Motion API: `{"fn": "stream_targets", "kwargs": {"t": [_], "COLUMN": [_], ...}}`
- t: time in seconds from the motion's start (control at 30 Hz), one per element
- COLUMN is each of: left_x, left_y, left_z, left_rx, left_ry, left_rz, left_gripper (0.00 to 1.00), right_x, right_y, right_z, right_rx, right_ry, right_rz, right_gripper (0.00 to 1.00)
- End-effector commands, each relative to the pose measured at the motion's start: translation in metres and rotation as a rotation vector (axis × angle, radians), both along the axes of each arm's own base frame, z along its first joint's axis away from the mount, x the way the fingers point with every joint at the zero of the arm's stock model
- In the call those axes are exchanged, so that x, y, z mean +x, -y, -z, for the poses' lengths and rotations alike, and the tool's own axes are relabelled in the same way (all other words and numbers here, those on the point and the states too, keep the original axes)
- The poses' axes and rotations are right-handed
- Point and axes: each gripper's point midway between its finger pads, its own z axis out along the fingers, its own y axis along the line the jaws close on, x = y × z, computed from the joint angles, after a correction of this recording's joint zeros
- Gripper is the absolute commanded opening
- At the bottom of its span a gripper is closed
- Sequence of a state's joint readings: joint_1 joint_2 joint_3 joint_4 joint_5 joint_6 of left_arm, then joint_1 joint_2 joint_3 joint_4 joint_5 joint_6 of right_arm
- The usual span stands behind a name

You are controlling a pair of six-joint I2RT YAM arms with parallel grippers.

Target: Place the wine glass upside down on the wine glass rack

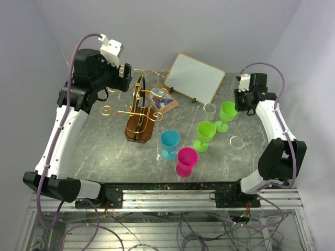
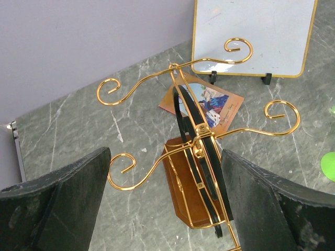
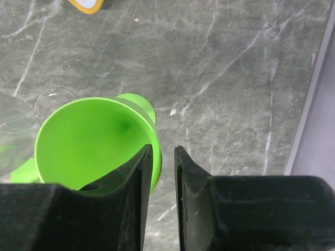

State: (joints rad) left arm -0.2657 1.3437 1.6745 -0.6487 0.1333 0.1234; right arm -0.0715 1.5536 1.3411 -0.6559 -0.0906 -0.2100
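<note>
Gold wire across the wine glass rack (image 1: 140, 104), black edged in gold on its central loop (image 2: 212, 167), dark brown wood for its base (image 1: 139, 130) — on a grey marble-patterned table (image 1: 104, 151) veined in white. Lime green on 2 glasses, the far wine glass (image 1: 228, 112) and the nearer wine glass (image 1: 205, 134); turquoise on a 3rd glass (image 1: 170, 144), magenta on a 4th glass (image 1: 187, 161). White for the tilted board (image 1: 194, 77) inside a gold-tan frame, blue print on the orange-edged card (image 1: 162, 99), black on the left gripper (image 2: 165, 157) and right gripper (image 3: 163, 151).
</note>
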Motion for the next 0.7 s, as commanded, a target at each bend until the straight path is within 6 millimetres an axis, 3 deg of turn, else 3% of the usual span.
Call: {"fn": "stream_targets", "kwargs": {"t": [0.0,0.27,0.4,0.5,0.67], "left_x": [0.003,0.017,0.019,0.019,0.023], "left_y": [-0.001,-0.012,-0.009,-0.006,-0.006], "left_z": [-0.008,-0.006,-0.005,-0.010,-0.017], "left_rx": [-0.002,0.043,0.039,0.041,0.016], "left_ry": [0.012,0.014,0.012,0.022,0.043], "left_rz": [-0.024,-0.088,-0.078,-0.052,-0.072], "left_gripper": [0.97,0.99,0.99,1.00,1.00], "right_x": [0.010,0.010,0.012,0.017,0.031], "right_y": [-0.003,-0.005,0.001,0.012,0.041], "right_z": [-0.006,-0.001,-0.004,-0.023,-0.091], "right_rx": [-0.002,0.001,-0.028,-0.068,-0.105], "right_ry": [0.026,0.005,0.010,0.053,0.208], "right_rz": [-0.017,-0.038,-0.038,-0.016,0.043], "right_gripper": [0.22,0.14,0.02,0.00,0.00]}}
